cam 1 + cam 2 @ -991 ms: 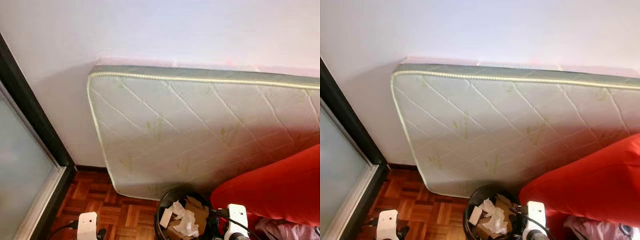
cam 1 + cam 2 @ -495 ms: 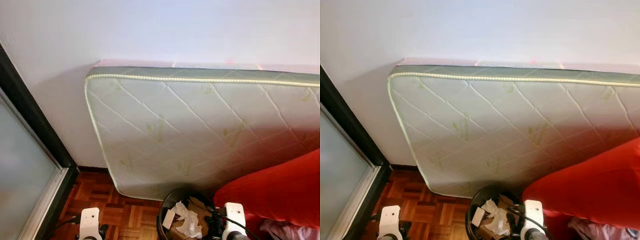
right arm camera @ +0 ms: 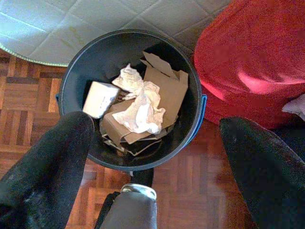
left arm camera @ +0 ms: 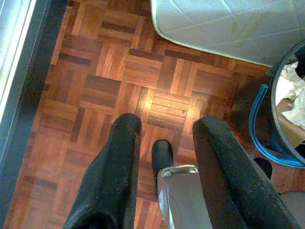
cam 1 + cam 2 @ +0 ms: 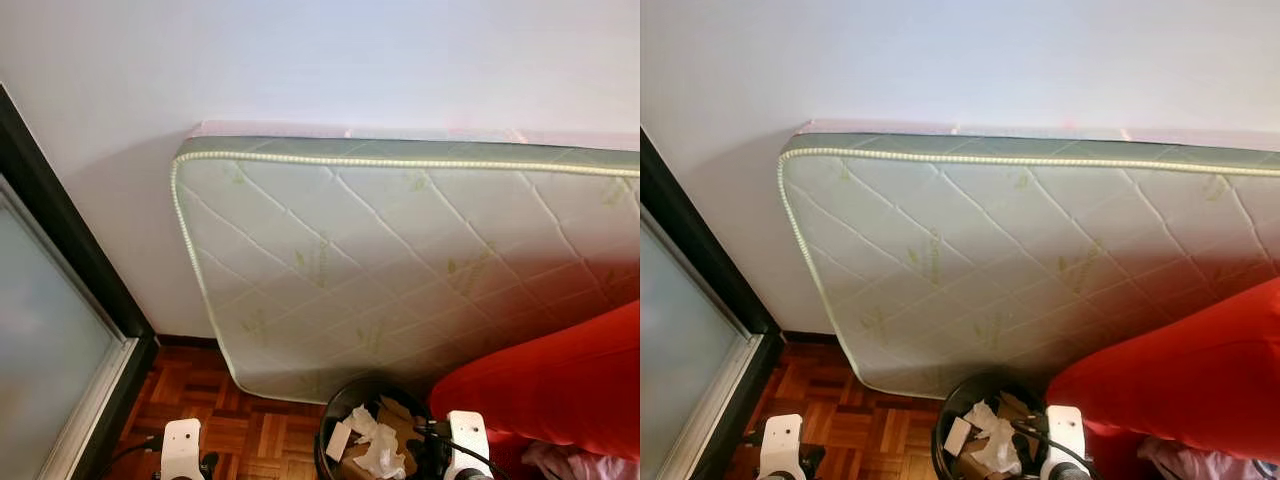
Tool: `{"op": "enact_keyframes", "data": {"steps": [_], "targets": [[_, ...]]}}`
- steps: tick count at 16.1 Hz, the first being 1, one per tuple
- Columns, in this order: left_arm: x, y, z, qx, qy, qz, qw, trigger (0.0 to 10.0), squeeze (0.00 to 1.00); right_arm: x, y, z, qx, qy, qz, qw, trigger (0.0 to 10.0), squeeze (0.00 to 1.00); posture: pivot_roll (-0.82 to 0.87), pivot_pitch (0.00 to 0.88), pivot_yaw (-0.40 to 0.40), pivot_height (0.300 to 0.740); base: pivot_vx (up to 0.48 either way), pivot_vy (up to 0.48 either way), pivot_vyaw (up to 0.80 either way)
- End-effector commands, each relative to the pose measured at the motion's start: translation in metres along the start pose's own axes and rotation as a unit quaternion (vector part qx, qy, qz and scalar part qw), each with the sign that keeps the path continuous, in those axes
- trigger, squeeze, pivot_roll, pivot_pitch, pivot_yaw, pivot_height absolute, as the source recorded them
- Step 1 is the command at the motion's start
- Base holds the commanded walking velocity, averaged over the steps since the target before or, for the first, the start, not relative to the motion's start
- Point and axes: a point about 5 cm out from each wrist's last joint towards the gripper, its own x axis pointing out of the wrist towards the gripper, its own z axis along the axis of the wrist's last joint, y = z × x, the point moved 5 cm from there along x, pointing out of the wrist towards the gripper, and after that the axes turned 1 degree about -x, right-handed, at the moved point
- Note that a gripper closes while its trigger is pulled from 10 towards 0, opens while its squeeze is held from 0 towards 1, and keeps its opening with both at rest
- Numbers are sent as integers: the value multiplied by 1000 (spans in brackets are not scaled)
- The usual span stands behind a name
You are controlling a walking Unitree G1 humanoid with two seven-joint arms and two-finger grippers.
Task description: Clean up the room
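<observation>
- Wall [image 5: 330, 60]: pale, plain, fills the upper part of the head views.
- Mattress [image 5: 400, 260]: quilted white with green piping, stood on its long edge and leaning against the wall; its lower corner rests on the floor just behind the bin.
- Sliding door [image 5: 45, 330]: frosted pane in a dark frame, on the robot's left.
- Red cushion [image 5: 550, 385]: large red soft mass on the robot's right, touching or all but touching the bin's right side; a scrap of pale cloth shows beneath it.
- Parquet floor [image 4: 119, 71]: reddish wood blocks, bare under the left arm.
- Bin [image 3: 78, 67]: round, dark, with a blue handle at the rim; stands on the floor between mattress and red cushion. Lies straight below and ahead of the right gripper, so the right arm is the nearer one; the left arm is off to the bin's left.
- Cardboard [image 3: 167, 90]: brown folded pieces inside the bin.
- Crumpled paper [image 3: 140, 107]: white, on top of the cardboard; a small white box [image 3: 99, 98] lies beside it.
- Right gripper [image 3: 155, 143]: fingers spread wide, holding nothing, hanging above the bin's mouth. Judgement: a drop looks finished.
- Left gripper [image 4: 164, 143]: fingers parted, empty, over bare floor.
</observation>
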Motion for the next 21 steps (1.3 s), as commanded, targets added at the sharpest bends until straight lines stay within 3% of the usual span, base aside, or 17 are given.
{"op": "enact_keyframes", "data": {"steps": [1,12,21], "targets": [[-2,0,-10,0,16,-2,1000,10000,0,-1,-1,-4,-7,5,-1,1000,10000,0,-7,35,-31,740,0,0,0],[-1,-1,-6,8,13,-7,1000,10000,0,-4,-5,-17,-17,28,-3,999,10000,0,-4,22,-20,740,0,0,0],[0,-1,-4,1,12,-5,1000,10000,0,-5,-15,-16,-21,30,-9,999,10000,0,4,38,-18,740,0,0,0]]}}
